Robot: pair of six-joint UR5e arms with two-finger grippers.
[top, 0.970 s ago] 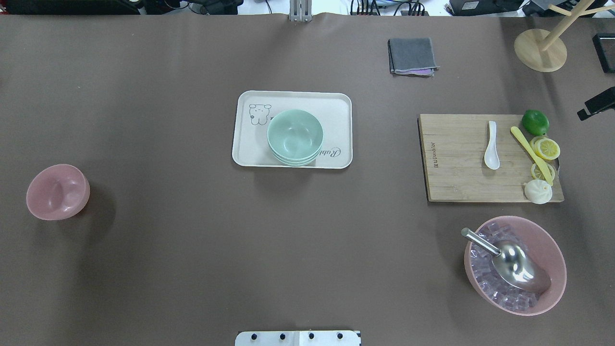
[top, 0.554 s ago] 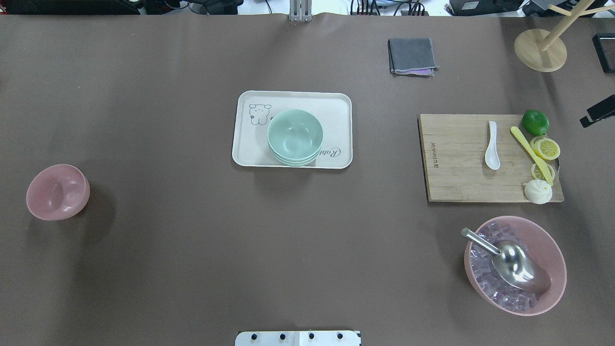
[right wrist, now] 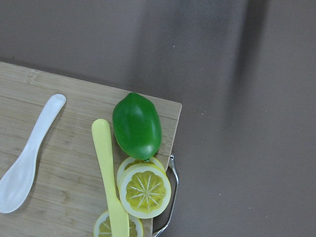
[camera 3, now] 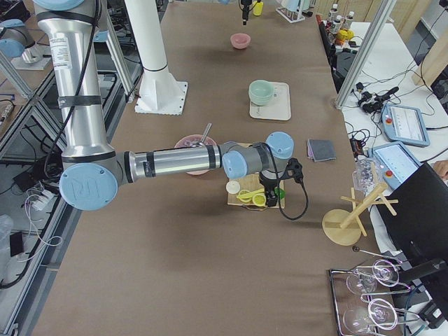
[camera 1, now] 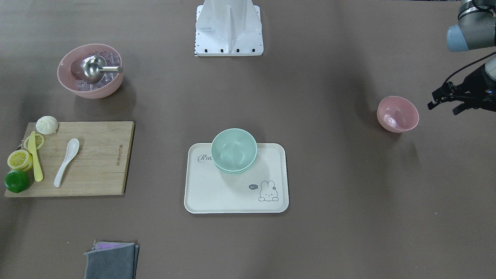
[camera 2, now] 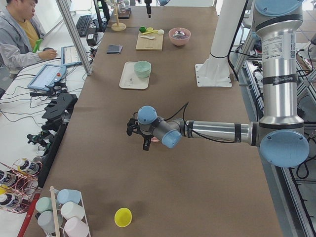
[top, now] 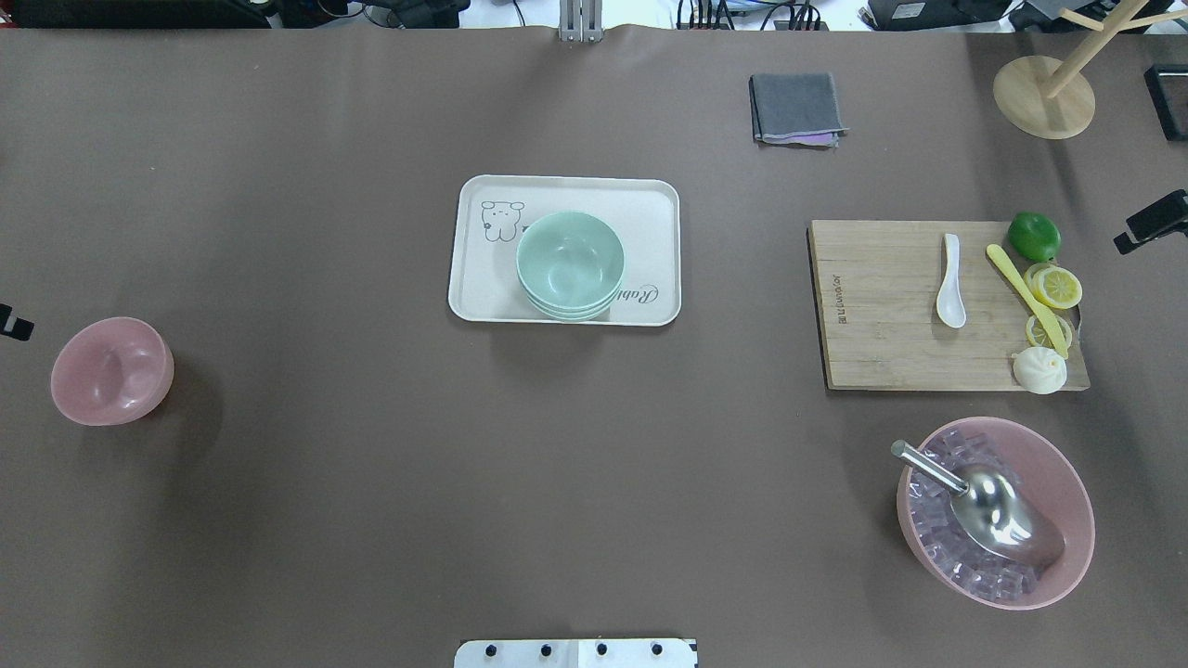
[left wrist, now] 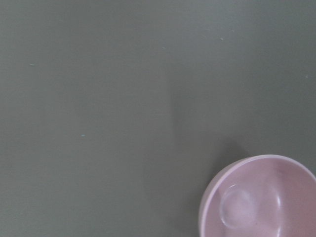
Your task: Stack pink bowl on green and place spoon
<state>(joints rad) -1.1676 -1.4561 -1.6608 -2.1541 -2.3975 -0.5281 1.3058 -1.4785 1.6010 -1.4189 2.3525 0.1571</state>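
Note:
The small pink bowl (top: 111, 371) stands upright on the table at the far left; it also shows in the front view (camera 1: 398, 114) and the left wrist view (left wrist: 259, 197). The green bowl stack (top: 569, 264) stands on a white tray (top: 483, 297). The white spoon (top: 950, 283) lies on a wooden board (top: 872, 315), scoop toward me; the right wrist view (right wrist: 27, 158) shows it too. My left gripper (camera 1: 441, 108) hovers just outside the pink bowl, fingers apart and empty. My right gripper (top: 1151, 223) is at the right edge beyond the board; only part of it shows.
On the board's right end lie a lime (top: 1034, 236), lemon slices, a yellow knife (top: 1026, 297) and a bun (top: 1039, 369). A larger pink bowl (top: 1081, 520) with clear cubes and a steel scoop stands front right. A grey cloth (top: 796, 109) and a wooden stand (top: 1043, 97) are at the back.
A tip of my left gripper has come into the overhead view at the left edge by the pink bowl. My right gripper has shifted slightly nearer along the right edge.

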